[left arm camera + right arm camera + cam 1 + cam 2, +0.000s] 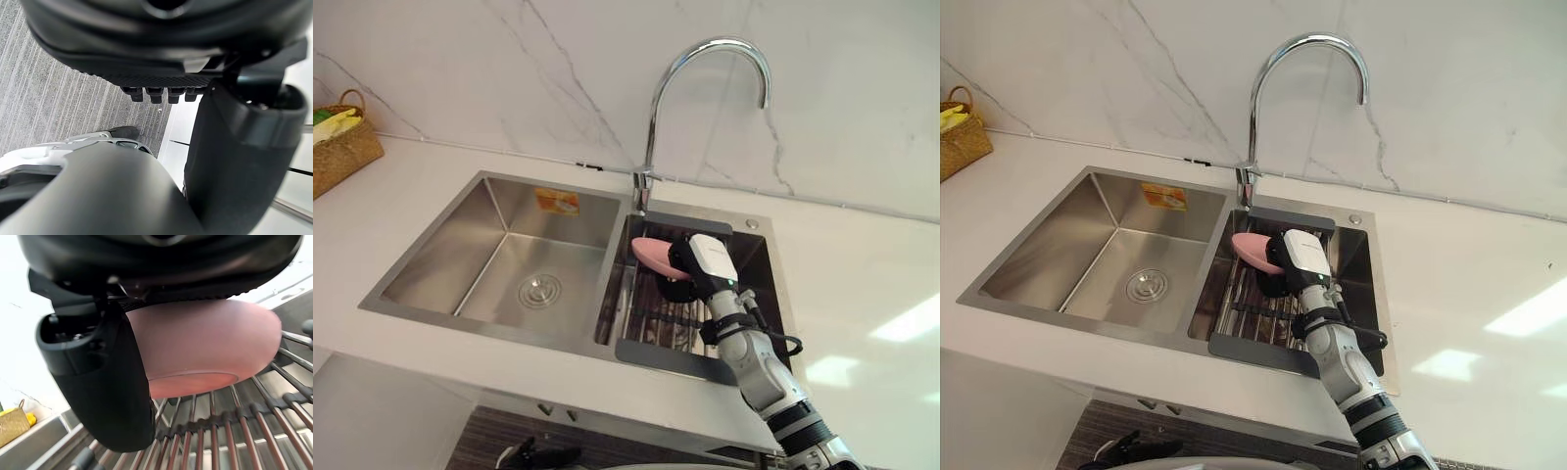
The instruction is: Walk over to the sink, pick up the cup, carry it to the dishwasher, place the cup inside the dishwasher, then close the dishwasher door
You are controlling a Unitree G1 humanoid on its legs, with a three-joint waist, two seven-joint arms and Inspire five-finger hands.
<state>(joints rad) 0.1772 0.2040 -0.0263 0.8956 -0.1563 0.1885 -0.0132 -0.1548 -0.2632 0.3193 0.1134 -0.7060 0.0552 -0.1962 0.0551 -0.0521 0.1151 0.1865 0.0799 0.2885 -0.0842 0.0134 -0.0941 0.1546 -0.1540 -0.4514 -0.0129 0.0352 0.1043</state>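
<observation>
At the sink: you stand at the white worktop point(401, 196), over the steel double sink point(460, 245) set along its back edge under the arched tap point(656, 98). A wire rack point(1253, 313) spans the sink's right bowl. Over it your right hand point(690, 269) has thumb and fingers curled round the pink cup point(651, 253), which lies tipped on its side at the rack's back end. The walk looks done and the pickup is under way. The carry, the placing in the dishwasher and the closing of its door remain.

The eye views place hand and cup within the right bowl, and show a woven basket point(342, 147) at the worktop's far left corner. The right wrist view shows the thumb point(112, 391) pressed on the cup's side, though you cannot tell whether the cup has cleared the bars. The left wrist view shows your left hand point(166, 39) slack above grey floor, holding nothing.
</observation>
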